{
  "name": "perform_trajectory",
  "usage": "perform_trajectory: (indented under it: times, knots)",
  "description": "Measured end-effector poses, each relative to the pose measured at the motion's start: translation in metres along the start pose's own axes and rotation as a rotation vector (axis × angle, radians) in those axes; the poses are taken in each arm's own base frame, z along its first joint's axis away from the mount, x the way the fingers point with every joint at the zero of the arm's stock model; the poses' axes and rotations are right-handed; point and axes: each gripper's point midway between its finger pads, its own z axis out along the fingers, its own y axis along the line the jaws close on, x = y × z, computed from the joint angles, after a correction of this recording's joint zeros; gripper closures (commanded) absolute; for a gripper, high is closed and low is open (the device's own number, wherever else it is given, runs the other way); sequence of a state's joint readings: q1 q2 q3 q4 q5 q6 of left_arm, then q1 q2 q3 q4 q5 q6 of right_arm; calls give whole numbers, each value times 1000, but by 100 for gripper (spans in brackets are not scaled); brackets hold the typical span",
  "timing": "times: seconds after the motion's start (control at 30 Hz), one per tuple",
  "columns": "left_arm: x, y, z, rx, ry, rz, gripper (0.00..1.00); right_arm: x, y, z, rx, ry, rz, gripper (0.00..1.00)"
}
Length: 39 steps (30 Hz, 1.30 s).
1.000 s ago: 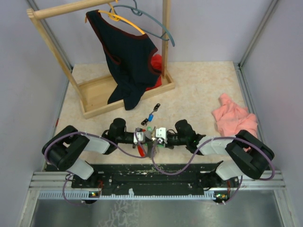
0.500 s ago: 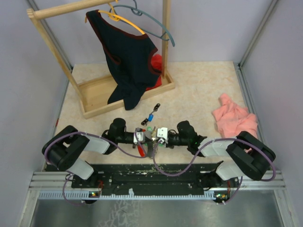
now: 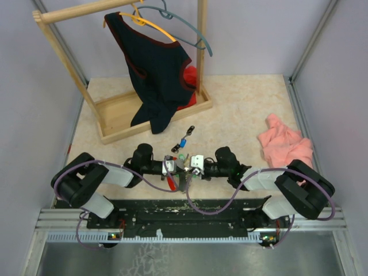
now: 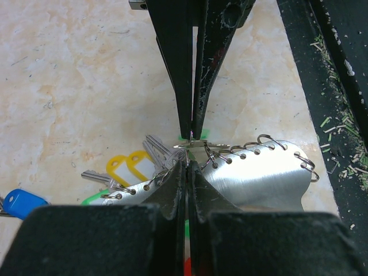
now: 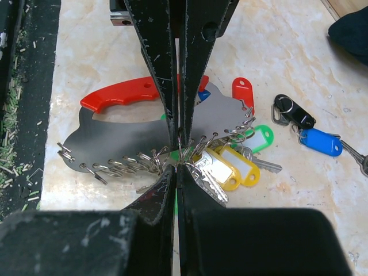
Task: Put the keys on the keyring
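The keyring [image 5: 115, 144], a flat grey metal plate with a red handle and a row of small wire rings along one edge, lies on the table [image 5: 103, 52], between the two arms, which reach in from either side.

The left pincer [image 4: 186, 169] is closed tight, its fingers clamped over the ringed edge of the keyring. The right pincer [image 5: 177, 172] comes at the keyring from the opposite side, tip to tip with the left one. It too is fully closed, its tips nipping a wire ring [image 4: 192, 144] at that same edge. I cannot tell whether a key hangs on that ring.

The keys [image 5: 230, 167] lie loose on the table just beside the ringed edge of the keyring:
- Two with yellow tags lie closest, touching the rings.
- A green tag [image 5: 260, 138] lies just past them.
- A red tag [image 5: 242, 92] lies at the end of the keyring, near the handle.
- A black tag [image 5: 292, 112] and a blue tag [image 5: 319, 142] lie farther out from the keyring, near each other.

Well beyond the keyring, toward the far left of the table, a wooden rack [image 3: 115, 109] carries a dark garment [image 3: 158, 75] on a hanger. A pink cloth [image 3: 284, 144] lies crumpled well off to the right of the keyring.
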State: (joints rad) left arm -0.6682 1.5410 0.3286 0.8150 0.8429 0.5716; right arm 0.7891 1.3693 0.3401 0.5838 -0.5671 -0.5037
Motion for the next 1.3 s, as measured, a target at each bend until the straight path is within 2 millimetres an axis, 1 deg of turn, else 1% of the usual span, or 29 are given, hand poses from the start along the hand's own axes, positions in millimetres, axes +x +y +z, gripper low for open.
perform_trajectory:
  times: [1.3]
  knots:
    - [-1, -3, 0, 13, -8, -11, 99, 0, 1, 1, -7, -3, 11, 100]
